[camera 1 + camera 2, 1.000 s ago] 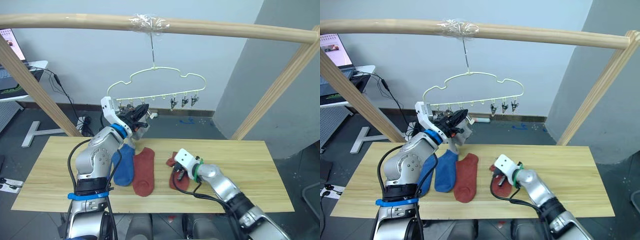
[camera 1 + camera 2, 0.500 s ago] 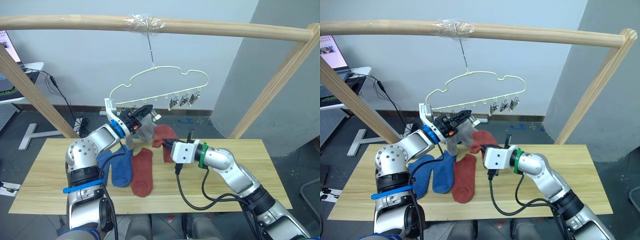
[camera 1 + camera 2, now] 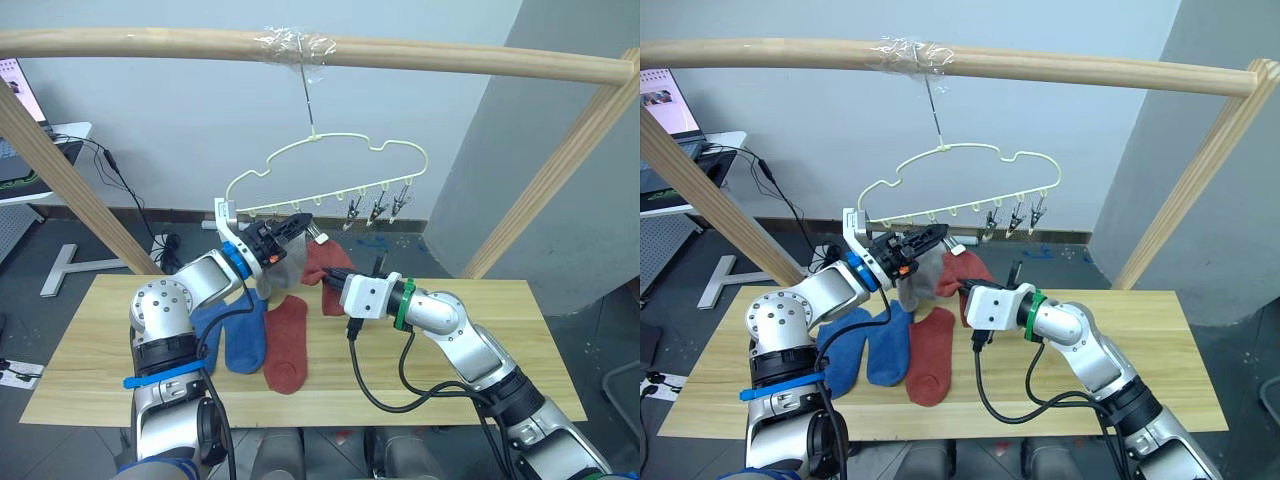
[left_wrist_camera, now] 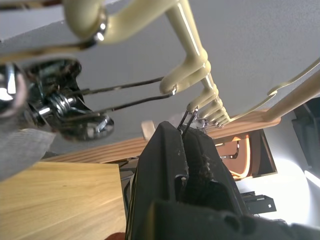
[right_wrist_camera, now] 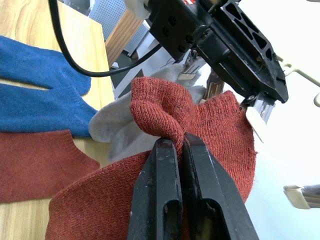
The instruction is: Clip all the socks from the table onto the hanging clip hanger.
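The pale yellow-green clip hanger (image 3: 330,165) hangs by its hook from the wooden pole. My left gripper (image 3: 297,220) is raised to its left clips and shut on the wire handles of a clip (image 4: 184,122). Light grey sock fabric (image 3: 274,272) hangs just below that gripper. My right gripper (image 3: 329,284) is shut on a rust-red sock (image 5: 210,125), held above the table beside the grey fabric. Two blue socks (image 3: 240,335) and another rust-red sock (image 3: 285,345) lie flat on the table (image 3: 480,350). Three clips (image 3: 376,208) hang free at the hanger's right end.
A round wooden pole (image 3: 450,55) spans overhead, with slanted wooden legs at the left (image 3: 60,170) and right (image 3: 545,180). A laptop (image 3: 15,90) sits on a side stand at far left, with cables on the floor behind the table.
My right gripper has lifted the rust-red sock off the table and carried it up and left to the grey fabric. The hanger has tilted. My left gripper stays at the clips.
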Controlling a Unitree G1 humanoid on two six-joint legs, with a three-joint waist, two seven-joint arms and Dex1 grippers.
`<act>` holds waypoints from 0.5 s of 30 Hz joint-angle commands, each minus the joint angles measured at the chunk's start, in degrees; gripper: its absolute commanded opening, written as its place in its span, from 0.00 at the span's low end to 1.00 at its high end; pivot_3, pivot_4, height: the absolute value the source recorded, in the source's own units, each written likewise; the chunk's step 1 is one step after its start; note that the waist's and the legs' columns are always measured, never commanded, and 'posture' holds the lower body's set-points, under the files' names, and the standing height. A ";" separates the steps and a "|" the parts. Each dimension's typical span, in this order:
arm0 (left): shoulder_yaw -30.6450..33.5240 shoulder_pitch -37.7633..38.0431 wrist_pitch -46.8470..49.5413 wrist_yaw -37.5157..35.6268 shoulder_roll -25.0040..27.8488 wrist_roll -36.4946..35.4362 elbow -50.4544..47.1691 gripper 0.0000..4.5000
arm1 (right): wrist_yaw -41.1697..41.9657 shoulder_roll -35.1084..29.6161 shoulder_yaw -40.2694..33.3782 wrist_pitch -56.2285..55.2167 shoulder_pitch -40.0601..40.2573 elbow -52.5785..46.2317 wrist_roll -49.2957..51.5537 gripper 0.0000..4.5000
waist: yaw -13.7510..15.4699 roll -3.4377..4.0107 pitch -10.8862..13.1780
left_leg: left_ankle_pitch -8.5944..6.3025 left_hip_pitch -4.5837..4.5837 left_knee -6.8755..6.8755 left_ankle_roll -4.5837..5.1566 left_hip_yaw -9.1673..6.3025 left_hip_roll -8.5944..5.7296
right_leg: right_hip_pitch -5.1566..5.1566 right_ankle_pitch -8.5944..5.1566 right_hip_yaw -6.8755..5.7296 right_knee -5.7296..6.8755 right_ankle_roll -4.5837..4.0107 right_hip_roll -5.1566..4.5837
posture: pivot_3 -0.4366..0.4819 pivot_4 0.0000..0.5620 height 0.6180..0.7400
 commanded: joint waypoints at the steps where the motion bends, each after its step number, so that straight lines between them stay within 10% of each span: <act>1: -1.24 0.63 0.68 -0.23 0.25 -0.76 -1.87 0.00 | -0.13 0.52 -1.52 -1.69 -1.40 -1.14 1.00 0.00 | 0.00 0.00 0.00 | 0.00 0.00 0.00 0.00 0.00 0.00 | 0.00 0.00 0.00 0.00 0.00 0.00 | 0.71 0.24 1.00; 7: -4.17 2.12 -3.39 -3.18 1.26 2.47 -4.44 0.00 | 0.14 0.64 -1.87 -1.67 -1.69 -0.89 1.32 0.00 | 0.03 0.00 0.00 | 0.01 0.00 0.00 -0.01 0.01 0.00 | 0.00 0.04 0.00 0.00 -0.06 -0.01 | 0.71 0.23 1.00; 15: -4.52 2.73 -4.66 -4.79 1.99 2.02 -4.73 0.57 | 0.44 0.85 -1.89 -0.75 -1.18 -1.40 1.94 0.00 | 0.06 -0.01 -0.01 | 0.01 -0.01 0.00 -0.02 0.01 -0.01 | 0.00 0.15 -0.01 0.00 -0.26 -0.01 | 0.72 0.21 1.00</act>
